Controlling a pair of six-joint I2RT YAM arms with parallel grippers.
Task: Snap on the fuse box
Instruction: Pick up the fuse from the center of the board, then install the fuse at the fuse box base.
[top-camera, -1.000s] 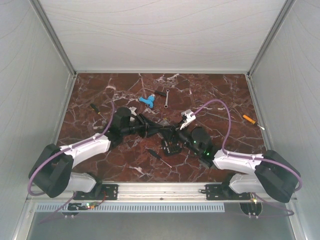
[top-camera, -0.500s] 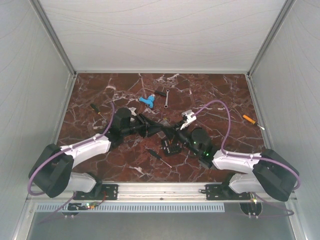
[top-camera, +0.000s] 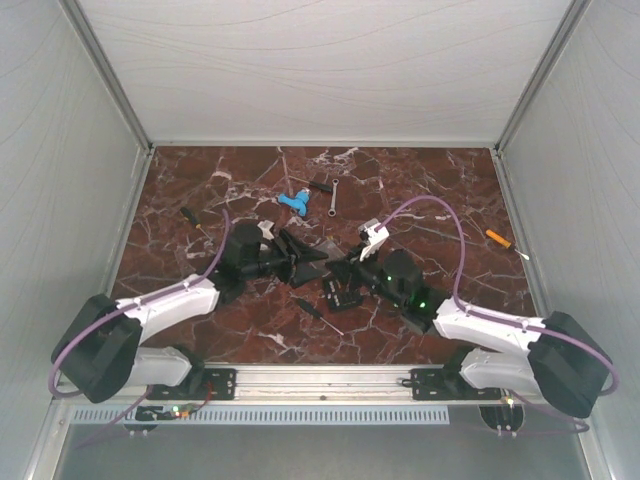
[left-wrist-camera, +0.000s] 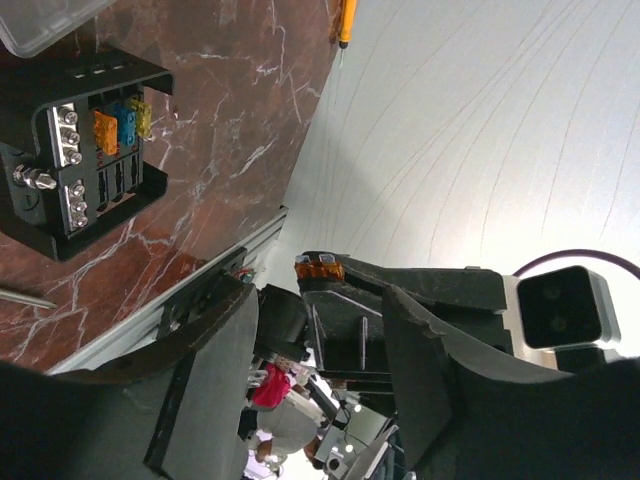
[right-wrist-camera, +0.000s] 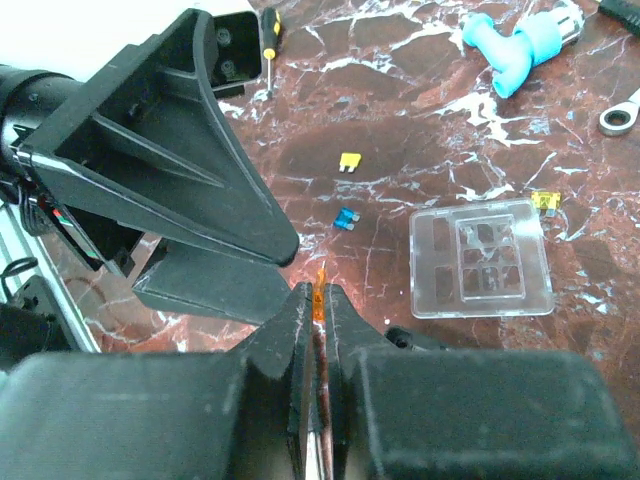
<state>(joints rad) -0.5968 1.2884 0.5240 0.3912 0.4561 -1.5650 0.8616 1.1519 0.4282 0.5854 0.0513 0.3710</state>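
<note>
The black fuse box (top-camera: 343, 293) lies open on the marble between the arms; the left wrist view shows orange, blue and yellow fuses in its slots (left-wrist-camera: 85, 150). Its clear square lid (right-wrist-camera: 482, 258) lies flat on the table apart from it. My right gripper (right-wrist-camera: 320, 296) is shut on a small orange fuse (right-wrist-camera: 320, 280), held above the table just over the box (top-camera: 347, 270). Directly facing it, my left gripper (top-camera: 300, 255) stands open, its fingers (right-wrist-camera: 190, 170) spread on either side of the right gripper's tips. The left wrist view also shows that orange fuse (left-wrist-camera: 320, 268).
Loose yellow (right-wrist-camera: 349, 161) and blue (right-wrist-camera: 346, 219) fuses lie near the lid. A blue plastic piece (top-camera: 293, 202) and a wrench (top-camera: 334, 195) sit farther back. An orange-handled screwdriver (top-camera: 498, 238) is at the right, and a dark one (top-camera: 315, 310) is in front of the box.
The right gripper closed on the orange fuse, then the left gripper opened and let go of it. The left gripper has drawn back slightly.
</note>
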